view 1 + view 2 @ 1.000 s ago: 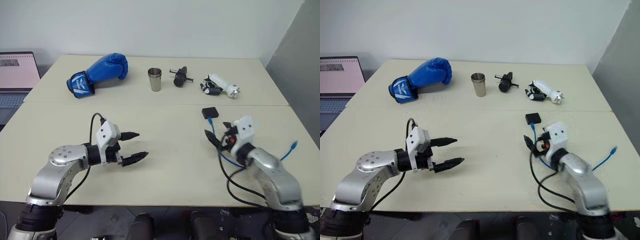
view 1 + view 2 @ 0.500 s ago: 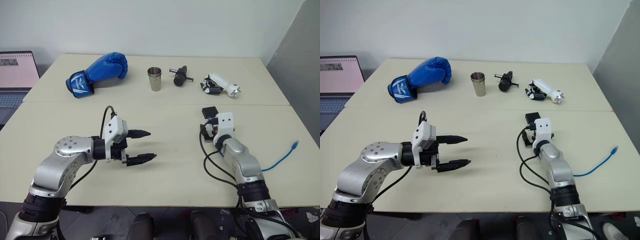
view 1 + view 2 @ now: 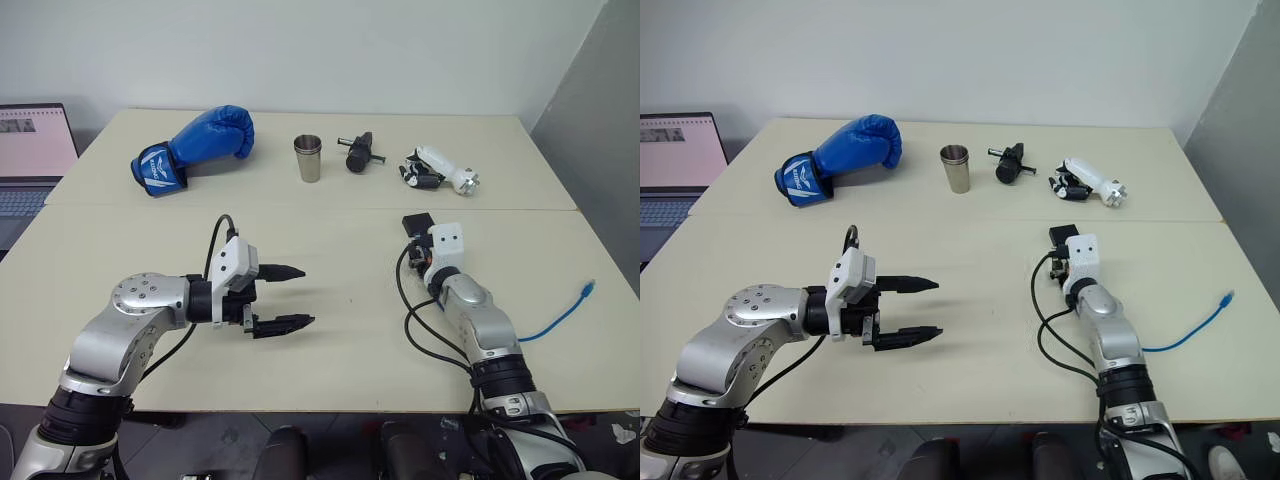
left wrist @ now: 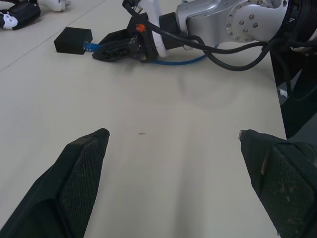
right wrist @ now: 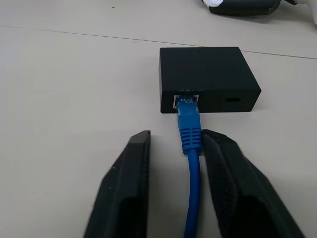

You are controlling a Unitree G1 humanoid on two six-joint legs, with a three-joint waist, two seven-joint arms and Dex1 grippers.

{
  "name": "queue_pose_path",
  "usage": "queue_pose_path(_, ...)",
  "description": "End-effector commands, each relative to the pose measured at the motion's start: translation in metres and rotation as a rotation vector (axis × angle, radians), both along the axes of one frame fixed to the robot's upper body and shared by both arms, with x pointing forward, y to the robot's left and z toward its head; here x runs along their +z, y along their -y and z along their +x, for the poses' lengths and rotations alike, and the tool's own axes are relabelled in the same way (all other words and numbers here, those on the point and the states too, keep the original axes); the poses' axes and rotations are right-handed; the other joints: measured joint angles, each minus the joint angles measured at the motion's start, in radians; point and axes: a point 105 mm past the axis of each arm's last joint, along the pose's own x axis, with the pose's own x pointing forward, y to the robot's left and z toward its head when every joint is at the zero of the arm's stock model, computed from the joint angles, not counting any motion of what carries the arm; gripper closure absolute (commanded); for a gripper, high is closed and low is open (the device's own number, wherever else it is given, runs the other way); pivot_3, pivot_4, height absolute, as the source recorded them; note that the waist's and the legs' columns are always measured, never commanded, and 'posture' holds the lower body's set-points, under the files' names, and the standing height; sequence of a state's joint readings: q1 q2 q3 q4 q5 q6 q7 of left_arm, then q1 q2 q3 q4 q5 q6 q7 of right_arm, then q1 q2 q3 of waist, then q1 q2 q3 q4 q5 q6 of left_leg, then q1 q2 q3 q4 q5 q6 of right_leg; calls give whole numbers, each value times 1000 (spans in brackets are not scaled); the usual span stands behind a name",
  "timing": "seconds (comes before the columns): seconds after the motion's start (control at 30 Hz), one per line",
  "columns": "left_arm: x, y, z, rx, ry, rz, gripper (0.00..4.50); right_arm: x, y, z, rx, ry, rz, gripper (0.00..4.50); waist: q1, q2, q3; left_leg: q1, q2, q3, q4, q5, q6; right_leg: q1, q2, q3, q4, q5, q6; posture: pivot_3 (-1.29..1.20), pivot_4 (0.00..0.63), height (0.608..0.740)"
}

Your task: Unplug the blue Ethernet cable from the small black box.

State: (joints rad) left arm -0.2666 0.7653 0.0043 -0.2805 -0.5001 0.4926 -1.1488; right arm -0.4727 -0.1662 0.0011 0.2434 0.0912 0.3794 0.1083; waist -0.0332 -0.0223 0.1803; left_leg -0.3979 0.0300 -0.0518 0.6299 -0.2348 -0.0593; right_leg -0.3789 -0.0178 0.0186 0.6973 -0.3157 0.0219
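Observation:
The small black box (image 5: 208, 74) lies flat on the table, right of centre. The blue Ethernet cable (image 5: 190, 148) is plugged into the box's near edge. From there it runs back under my right arm, and its free end (image 3: 588, 290) lies near the table's right edge. My right gripper (image 5: 178, 139) sits just short of the box, open narrowly, with the cable between its fingers. One finger (image 5: 218, 148) touches the plug's boot and the other stands apart from it. My left gripper (image 3: 295, 297) hovers wide open and empty over the table at left centre.
Along the far side lie a blue boxing glove (image 3: 195, 145), a metal cup (image 3: 308, 158), a black cylindrical tool (image 3: 358, 152) and a white-and-black device (image 3: 438, 170). A laptop (image 3: 35, 150) stands off the table's left. Black wires (image 3: 430, 330) loop beside my right arm.
My right arm has stretched forward and lowered, bringing its gripper up to the box and around the cable. The left gripper shifted slightly rightward early on, then held still.

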Motion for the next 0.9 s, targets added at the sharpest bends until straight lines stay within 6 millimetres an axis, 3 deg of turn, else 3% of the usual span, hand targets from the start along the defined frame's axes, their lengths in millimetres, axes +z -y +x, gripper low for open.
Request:
queue_pose_path(0.03,2,-1,-2,-13,24,20,0,6,6,2,-14,27,-19,3989,0,0,0,0,0,0,0,0,0,0,0,0,0,0,0,0,150,740)
queue_pose_path(0.1,1,-1,-1,-12,27,22,0,7,5,0,-12,34,-24,4393,0,0,0,0,0,0,0,0,0,0,0,0,0,0,0,0,150,740)
queue_pose_path(0.53,0,-2,4,-8,28,29,0,19,1,-5,30,90,-98,4400,0,0,0,-1,0,0,0,0,0,0,0,0,0,0,0,0,150,740)
queue_pose_path(0.9,17,-7,25,87,103,-25,0,26,-3,-13,98,126,-161,4401,0,0,0,-1,0,0,0,0,0,-1,0,0,0,0,0,0,150,740)
